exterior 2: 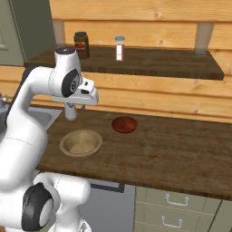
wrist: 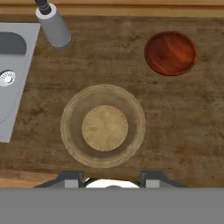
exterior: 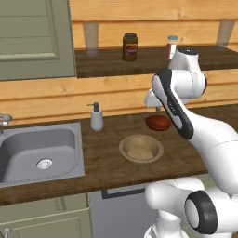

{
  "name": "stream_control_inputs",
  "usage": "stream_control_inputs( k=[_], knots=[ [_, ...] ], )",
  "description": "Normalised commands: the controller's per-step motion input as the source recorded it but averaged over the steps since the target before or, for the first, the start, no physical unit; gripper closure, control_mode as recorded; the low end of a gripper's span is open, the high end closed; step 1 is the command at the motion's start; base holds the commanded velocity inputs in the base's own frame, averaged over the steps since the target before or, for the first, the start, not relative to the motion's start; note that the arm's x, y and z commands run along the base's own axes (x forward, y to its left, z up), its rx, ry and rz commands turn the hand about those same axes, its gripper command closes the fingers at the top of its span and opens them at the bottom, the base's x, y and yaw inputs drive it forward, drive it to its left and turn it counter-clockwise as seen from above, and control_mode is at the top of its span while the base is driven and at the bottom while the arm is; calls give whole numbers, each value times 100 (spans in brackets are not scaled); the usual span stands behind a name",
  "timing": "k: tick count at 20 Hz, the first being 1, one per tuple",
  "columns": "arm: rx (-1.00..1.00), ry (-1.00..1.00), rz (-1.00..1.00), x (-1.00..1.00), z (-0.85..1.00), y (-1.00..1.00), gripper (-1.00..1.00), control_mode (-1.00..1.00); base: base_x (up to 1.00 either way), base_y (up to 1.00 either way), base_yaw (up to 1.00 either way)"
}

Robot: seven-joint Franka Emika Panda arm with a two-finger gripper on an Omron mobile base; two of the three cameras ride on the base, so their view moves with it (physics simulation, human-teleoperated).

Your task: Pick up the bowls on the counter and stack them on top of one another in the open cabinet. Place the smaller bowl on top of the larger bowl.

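Note:
The wide tan bowl (exterior: 141, 148) (exterior 2: 81, 143) (wrist: 103, 126) rests on the dark wood counter (exterior: 107, 160) (exterior 2: 163, 154) to the right of the sink. Behind it and to its right stands the smaller reddish-brown bowl (exterior: 157, 122) (exterior 2: 124, 124) (wrist: 170, 53), partly covered by my arm in the left base view. My gripper (wrist: 113, 178) (exterior 2: 88, 102) hangs open, well above the tan bowl's near side and pointing straight down, with nothing between its fingers. The open cabinet shelf (exterior: 148, 62) (exterior 2: 154, 63) runs above the counter.
A steel sink (exterior: 39, 151) (wrist: 8, 65) lies to the left, with a soap dispenser (exterior: 96, 117) (wrist: 54, 26) at its back corner. On the shelf stand a dark jar (exterior: 130, 47) (exterior 2: 81, 44) and a shaker (exterior: 172, 46) (exterior 2: 119, 48). A grey-green cabinet door (exterior: 32, 37) hangs upper left.

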Motion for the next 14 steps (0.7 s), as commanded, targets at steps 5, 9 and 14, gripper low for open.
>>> stream_control_inputs(
  k=[5,9,14],
  knots=[
    [-2,4,-11,12,-24,13,-100,-100,0,0,0],
    [-8,41,-37,24,-92,0,-100,-100,0,0,0],
    [-7,31,-31,32,-100,-20,-100,-100,0,0,0]
  ],
)
